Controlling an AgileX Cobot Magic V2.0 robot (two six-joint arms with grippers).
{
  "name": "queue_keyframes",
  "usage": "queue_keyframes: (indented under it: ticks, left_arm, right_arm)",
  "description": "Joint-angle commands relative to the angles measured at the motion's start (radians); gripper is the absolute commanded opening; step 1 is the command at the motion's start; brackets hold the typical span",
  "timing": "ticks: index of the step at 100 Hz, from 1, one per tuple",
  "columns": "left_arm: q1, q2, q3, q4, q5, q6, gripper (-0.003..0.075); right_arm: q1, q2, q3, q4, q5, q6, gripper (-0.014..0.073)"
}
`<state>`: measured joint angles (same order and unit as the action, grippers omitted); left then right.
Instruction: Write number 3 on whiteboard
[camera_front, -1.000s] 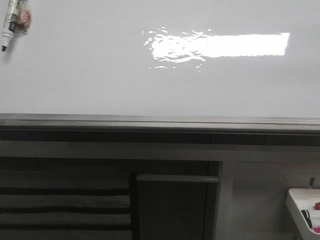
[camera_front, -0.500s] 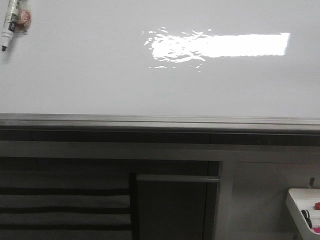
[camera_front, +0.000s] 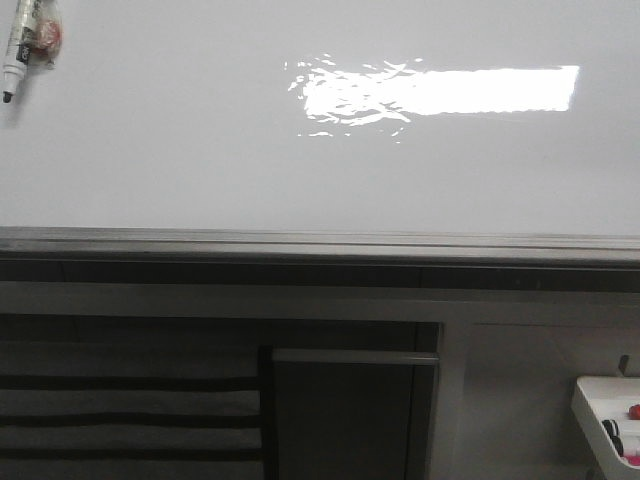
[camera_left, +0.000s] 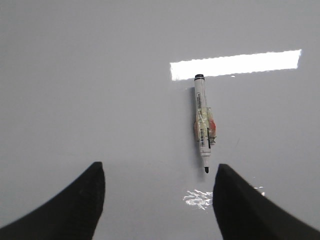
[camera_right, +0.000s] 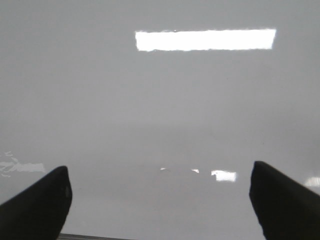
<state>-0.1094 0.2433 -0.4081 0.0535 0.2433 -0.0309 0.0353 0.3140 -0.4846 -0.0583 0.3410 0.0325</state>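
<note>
Item 1: the large glossy white whiteboard with a bright rectangular light reflection and a grey metal edge rail along its near side. It serves as my work surface. I find no stroke on it in any view; the number 3 is not yet written.

Item 2: a white-barrelled marker pen with a black tip and a taped label round its middle. It lies flat on the board at the far left corner of the front view, uncapped as far as I can judge, tip pointing toward the near edge.

Item 3: left tool, two dark fingers spread wide, holding nothing. It hovers over the board with the marker just beyond and toward one finger, not between them.

Item 4: right tool, fingers likewise wide apart and empty, over a bare stretch of board.

Item 5: a white tray with small items, low at the near right, off the board.

Progress, as I judge it: nothing done. Left to do: grasp the marker, bring its tip to the board, draw the figure.
</note>
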Motion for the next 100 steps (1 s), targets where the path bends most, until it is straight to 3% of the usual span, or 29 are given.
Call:
queue_keyframes:
  ticks: [1,46,80,100]
  left_arm:
    - [-0.005,0.018,-0.032,-0.001,-0.082,-0.002,0.0429]
    - [-0.012,0.105,-0.038,-0.001,-0.107,-0.002,0.0429]
    - [-0.146,0.486,-0.187,0.007,-0.114,0.014,0.0429]
    - [-0.159,0.733,-0.291,0.007,-0.130,0.014,0.0429]
  right_arm:
    - [-0.006,0.016,-0.034,-0.014,-0.066,-0.009,0.0651]
    - [-0.006,0.016,-0.034,-0.014,-0.106,-0.009,0.0651]
    - [-0.006,0.016,-0.034,-0.014,-0.108,-0.009,0.0651]
    - [-0.006,0.016,-0.034,-0.014,-0.108,-0.009,0.0651]
